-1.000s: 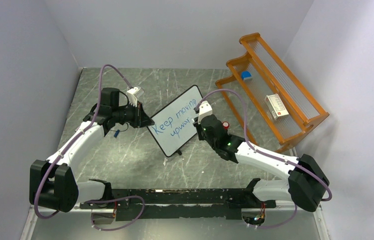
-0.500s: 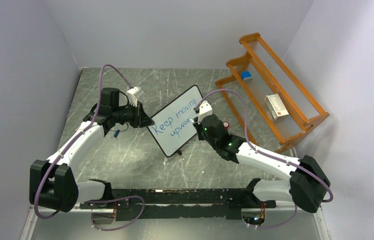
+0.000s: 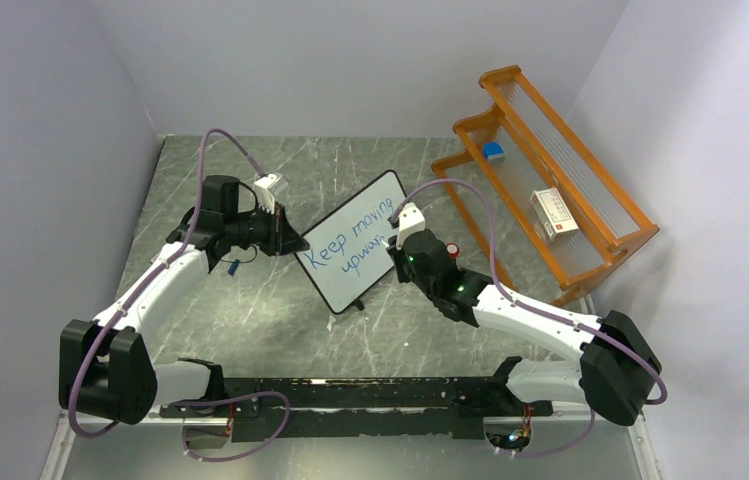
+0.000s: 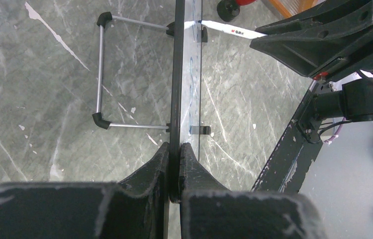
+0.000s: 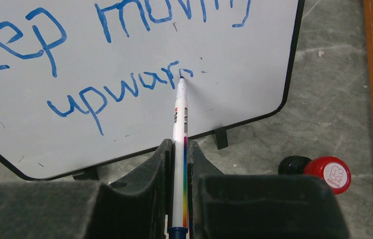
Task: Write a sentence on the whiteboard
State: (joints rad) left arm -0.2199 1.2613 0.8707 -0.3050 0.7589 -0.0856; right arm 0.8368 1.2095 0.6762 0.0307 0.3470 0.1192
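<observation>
Clearly the writing is near its end: the whiteboard (image 3: pixel 355 243) stands upright on its small feet in the middle of the tabletop (image 3: pixel 250 320), turned at an angle. The sentence (image 5: pixel 124 89) in blue reads "Keep moving" on the top line and "upwar" on the one below.

Seen end-on from the left wrist, the left jaws are closed flat on the board's thin black edge. That pinch looks meant to brace the light board so it does not slide or tip under the pen's push. The right jaws are clamped tight around the barrel of a white marker (image 5: pixel 180 114), which sticks out forward with its tip touching the board at the end of the last blue stroke. Gripped that firmly, the pen should be stiff enough to draw with. A final "d" appears to be left.

A red-capped item (image 5: pixel 329 174) lies on the tabletop just beside the board's right corner, and an orange rack (image 3: pixel 550 200) stands close by at the right.
</observation>
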